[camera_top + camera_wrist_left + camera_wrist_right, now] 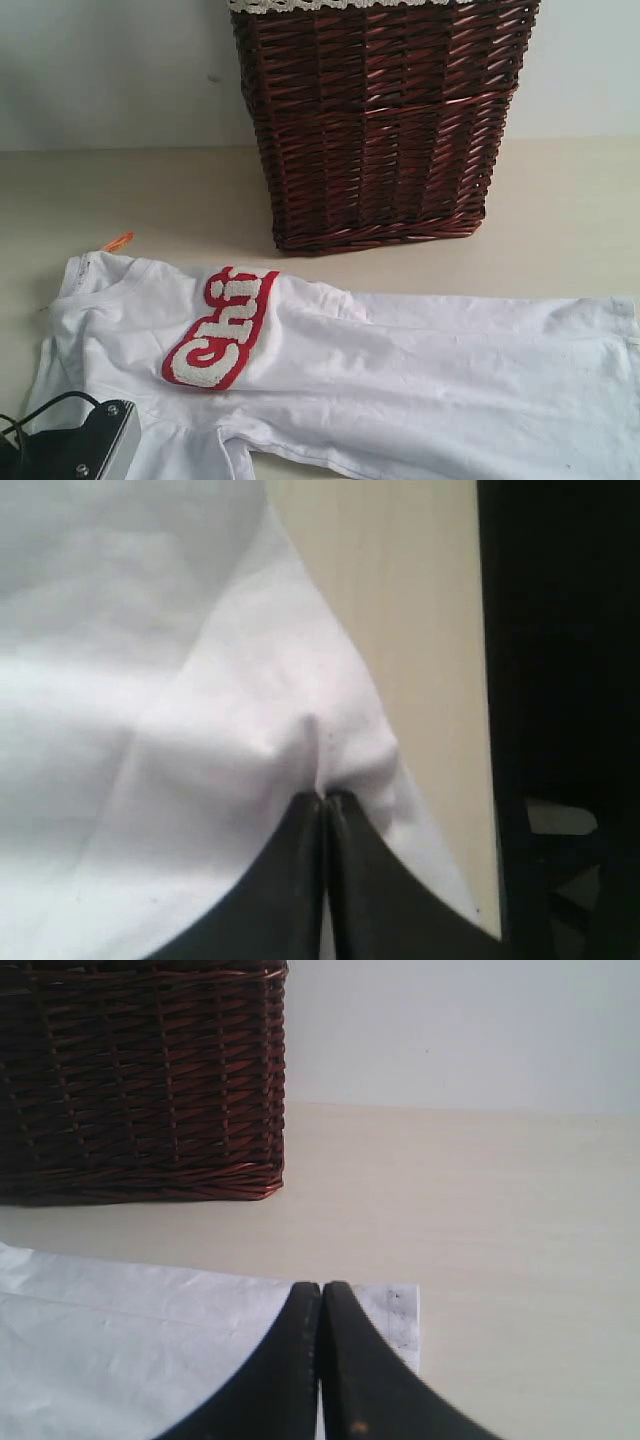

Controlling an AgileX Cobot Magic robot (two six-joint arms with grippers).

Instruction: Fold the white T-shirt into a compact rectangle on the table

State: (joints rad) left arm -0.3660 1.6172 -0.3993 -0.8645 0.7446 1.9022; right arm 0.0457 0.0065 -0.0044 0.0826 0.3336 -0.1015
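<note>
The white T-shirt [400, 360] lies spread sideways across the table [560, 220], its red-outlined letters [215, 330] facing up and an orange neck tag [117, 241] at the far left. My left gripper [322, 798] is shut on a small puckered ridge of the T-shirt [200, 730] near the cloth's edge. Only the left arm's wrist block [95, 440] shows in the exterior view, at the bottom left over the shirt. My right gripper [322, 1288] is shut high above the table, short of the hem corner of the T-shirt [130, 1350], which lies flat there; no cloth shows between its fingers.
A dark brown wicker basket [380, 120] stands upright on the table behind the shirt, also seen as the basket [140, 1080] beyond the right gripper. Bare table [480, 1210] stretches beside the hem. A dark drop-off [560, 680] borders the table [420, 600] near the left gripper.
</note>
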